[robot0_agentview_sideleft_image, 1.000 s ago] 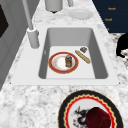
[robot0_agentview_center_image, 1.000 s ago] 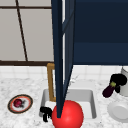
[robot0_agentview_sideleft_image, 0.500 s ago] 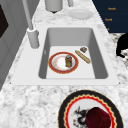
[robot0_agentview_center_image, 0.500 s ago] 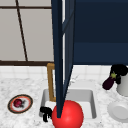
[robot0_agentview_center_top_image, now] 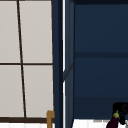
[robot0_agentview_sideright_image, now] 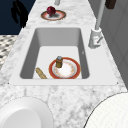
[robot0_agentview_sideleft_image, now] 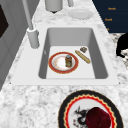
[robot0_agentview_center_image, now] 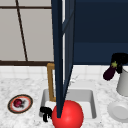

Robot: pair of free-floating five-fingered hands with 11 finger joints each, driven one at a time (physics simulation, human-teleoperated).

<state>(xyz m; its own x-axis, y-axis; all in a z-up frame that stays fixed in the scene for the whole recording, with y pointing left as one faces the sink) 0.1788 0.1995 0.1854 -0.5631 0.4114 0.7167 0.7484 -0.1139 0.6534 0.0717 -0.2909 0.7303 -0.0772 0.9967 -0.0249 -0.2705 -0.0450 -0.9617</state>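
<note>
The right robot hand (robot0_agentview_center_image: 119, 60) with the dark purple eggplant (robot0_agentview_center_image: 109, 72) has risen a little since a second ago and now hangs higher before the open dark blue wall cabinet (robot0_agentview_center_image: 100, 32), above the tabletop's right end; its fingers are curled round the eggplant's green-capped stem end, and the fruit slants down to the left, clear of everything beneath. The speckled grey marble tabletop (robot0_agentview_sideleft_image: 30, 105) carries a white rectangular sink (robot0_agentview_sideleft_image: 100, 57). In the front view the cabinet's open door (robot0_agentview_center_image: 62, 55) and a big red ball (robot0_agentview_center_image: 67, 115) hide much of the basin. Just under the eggplant stands a pale grey cylindrical pot (robot0_agentview_center_image: 123, 83), and a plain white plate (robot0_agentview_center_image: 118, 111) lies nearer the front edge. At the left end a patterned dark-rimmed plate (robot0_agentview_center_image: 20, 103) bears a dark red fruit (robot0_agentview_center_image: 18, 102). The left robot hand (robot0_agentview_center_image: 45, 113) hangs by the sink's front left corner, fingers drooping and grasping nothing. The side views open up the basin: an orange-rimmed plate (robot0_agentview_sideleft_image: 63, 62) with a small brown jar (robot0_agentview_sideleft_image: 68, 60) on it, a tan stick (robot0_agentview_sideleft_image: 82, 56) beside it, and the grey tap (robot0_agentview_sideright_image: 96, 35) at the back edge.
</note>
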